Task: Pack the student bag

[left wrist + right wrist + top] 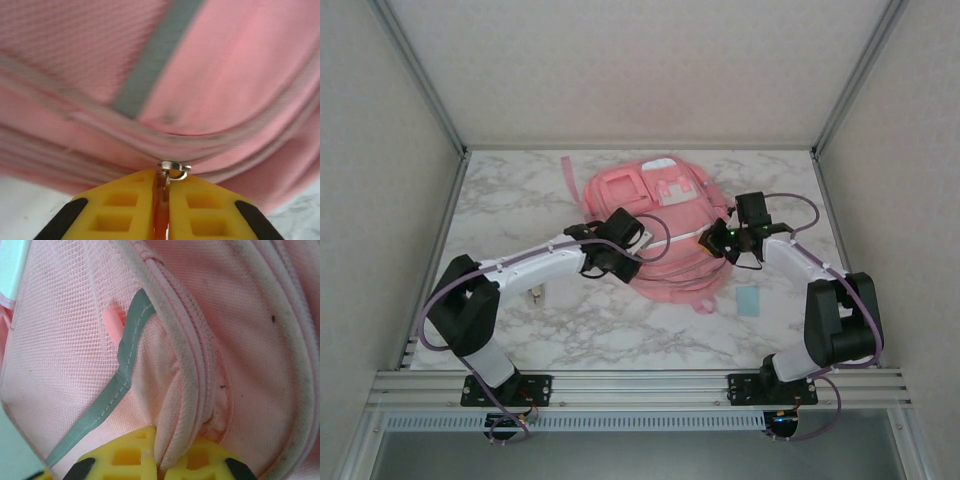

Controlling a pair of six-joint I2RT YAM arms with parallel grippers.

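Left hand (162, 192) nips zipper pull (174, 167); right hand (160, 452) nips student bag (660, 205) rim.

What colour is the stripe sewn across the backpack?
Grey; the stripe shows best in the right wrist view.

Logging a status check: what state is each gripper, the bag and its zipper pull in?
left gripper, shut on the zipper pull
right gripper, shut on a fold of the student bag
student bag, lying on the table
zipper pull, pinched
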